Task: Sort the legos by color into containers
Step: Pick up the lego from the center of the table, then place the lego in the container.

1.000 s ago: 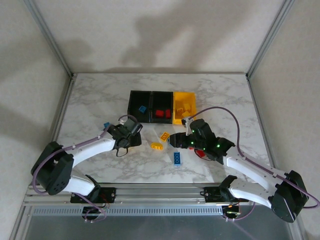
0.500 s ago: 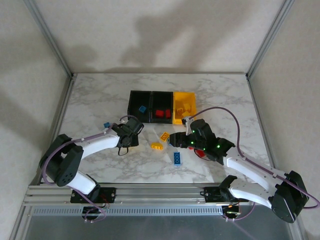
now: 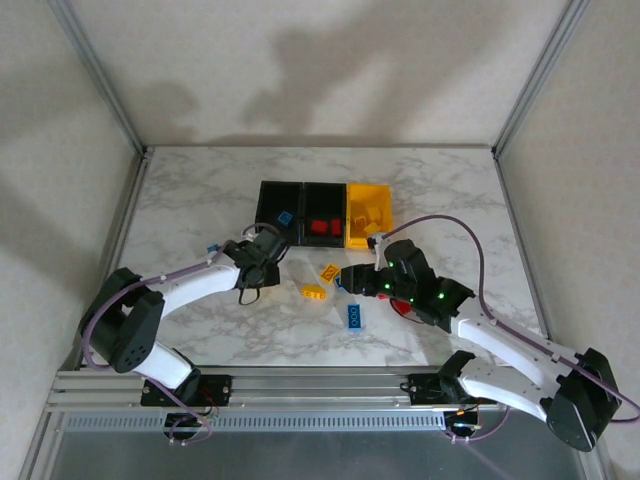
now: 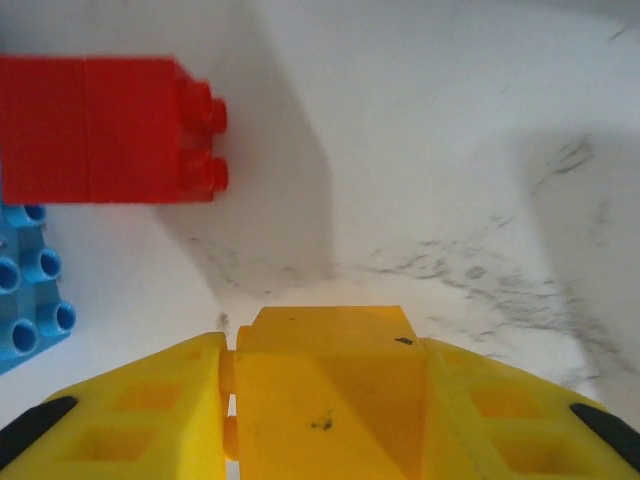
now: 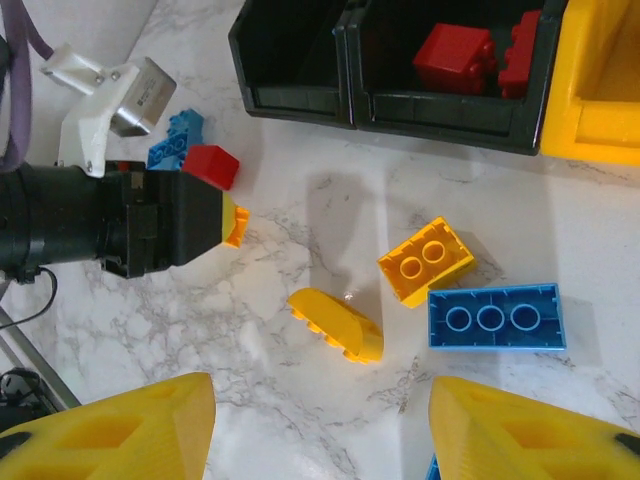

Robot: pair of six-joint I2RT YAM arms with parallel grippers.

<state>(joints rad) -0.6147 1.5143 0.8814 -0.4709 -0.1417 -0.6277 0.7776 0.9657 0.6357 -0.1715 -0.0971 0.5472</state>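
The left claw (image 4: 325, 430) is closed on a yellow brick (image 4: 325, 360), left of the table's middle. A red brick (image 4: 110, 130) and a light blue brick (image 4: 25, 300) lie just beside it. The right claw (image 5: 320, 395) is wide open and holds nothing. Before it, on the table's middle, lie a slanted yellow brick (image 5: 335, 322), a square yellow brick (image 5: 432, 260) and a long blue brick (image 5: 497, 317). Toward the far edge stand three bins in a row: the left black bin (image 5: 290, 100), the middle black bin (image 5: 450, 110) with red bricks (image 5: 455, 55) inside, and the yellow bin (image 5: 590, 130).
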